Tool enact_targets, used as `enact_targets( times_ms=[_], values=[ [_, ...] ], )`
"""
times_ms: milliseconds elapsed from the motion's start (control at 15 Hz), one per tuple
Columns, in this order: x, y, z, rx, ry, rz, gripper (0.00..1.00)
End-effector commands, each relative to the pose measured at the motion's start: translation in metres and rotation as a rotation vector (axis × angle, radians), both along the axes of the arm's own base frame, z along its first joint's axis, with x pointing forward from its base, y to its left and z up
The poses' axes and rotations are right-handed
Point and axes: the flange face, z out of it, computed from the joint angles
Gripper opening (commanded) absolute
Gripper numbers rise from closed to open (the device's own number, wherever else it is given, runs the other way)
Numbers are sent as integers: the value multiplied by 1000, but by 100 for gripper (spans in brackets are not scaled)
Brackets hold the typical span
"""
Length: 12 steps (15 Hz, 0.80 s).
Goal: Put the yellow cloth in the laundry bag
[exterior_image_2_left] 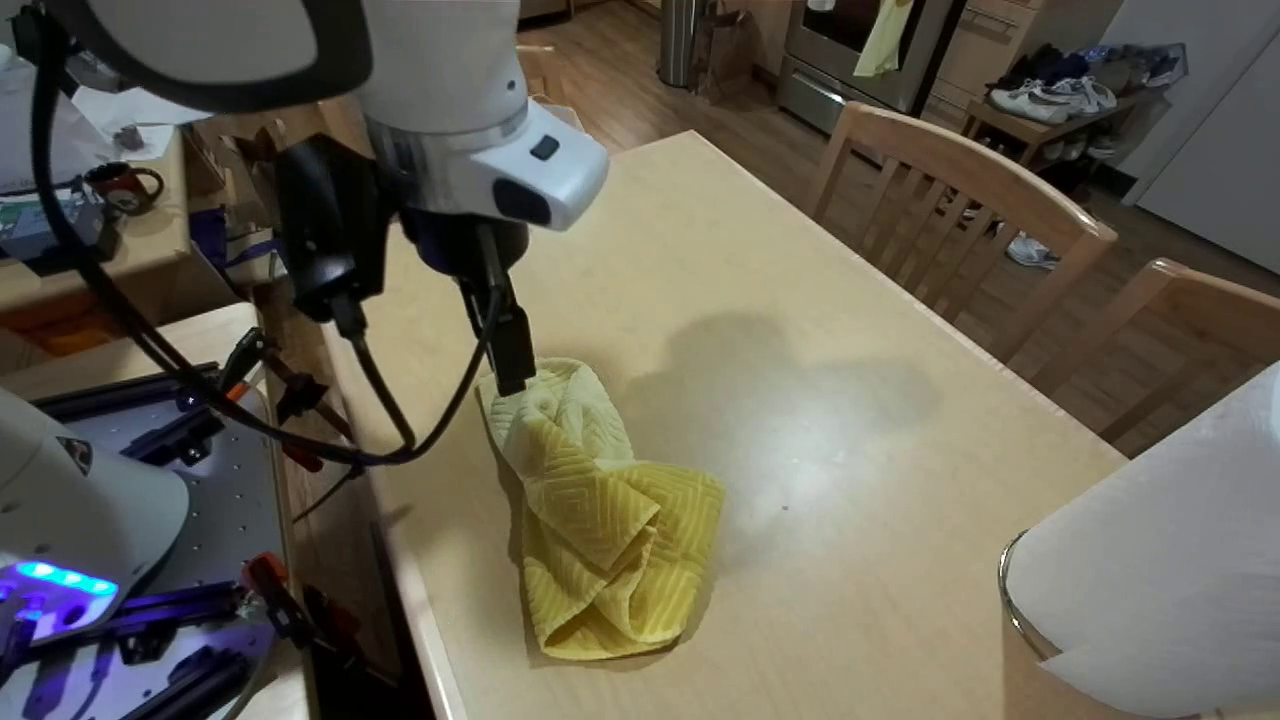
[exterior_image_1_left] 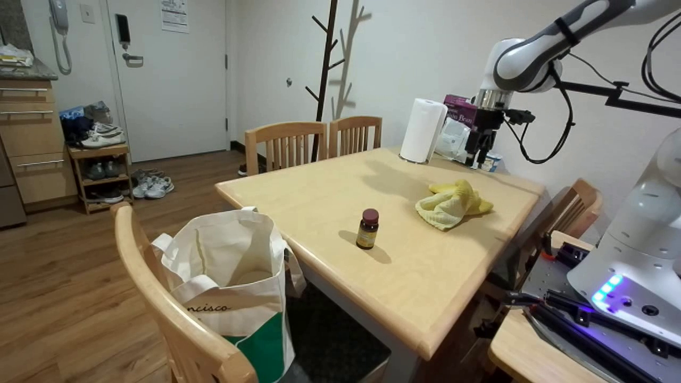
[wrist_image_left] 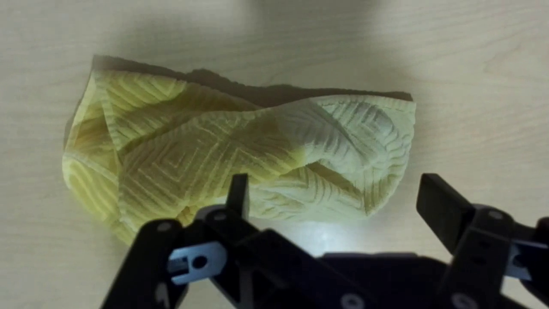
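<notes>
The yellow cloth lies crumpled on the table in both exterior views (exterior_image_1_left: pixel 452 205) (exterior_image_2_left: pixel 610 530) and in the wrist view (wrist_image_left: pixel 206 159). Its lighter, paler end is at the right in the wrist view. My gripper (exterior_image_1_left: pixel 474 158) is open and empty, pointing down above the table; it also shows in an exterior view (exterior_image_2_left: pixel 513 375), where the far finger is hidden. In the wrist view the spread fingers (wrist_image_left: pixel 333 189) appear over the cloth's lower edge, apart from it. The laundry bag (exterior_image_1_left: pixel 250 306), white canvas with green, stands open on a chair beside the table.
A small brown bottle with a dark red cap (exterior_image_1_left: pixel 367 231) stands on the table (exterior_image_1_left: pixel 330 186) between cloth and bag. A paper towel roll (exterior_image_1_left: pixel 423 130) stands at the back, with a purple box (exterior_image_1_left: pixel 460 109) and white bag behind it. Wooden chairs (exterior_image_1_left: pixel 287 141) surround the table.
</notes>
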Motion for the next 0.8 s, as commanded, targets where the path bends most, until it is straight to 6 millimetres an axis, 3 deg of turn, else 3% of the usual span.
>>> enact_targets(
  times_ms=[0, 267, 733],
  values=[
    [-6, -17, -18, -5, 41, -179, 100],
    [-22, -26, -36, 6, 91, -384, 100],
    [-48, -25, -72, 32, 113, -736, 100]
  ],
)
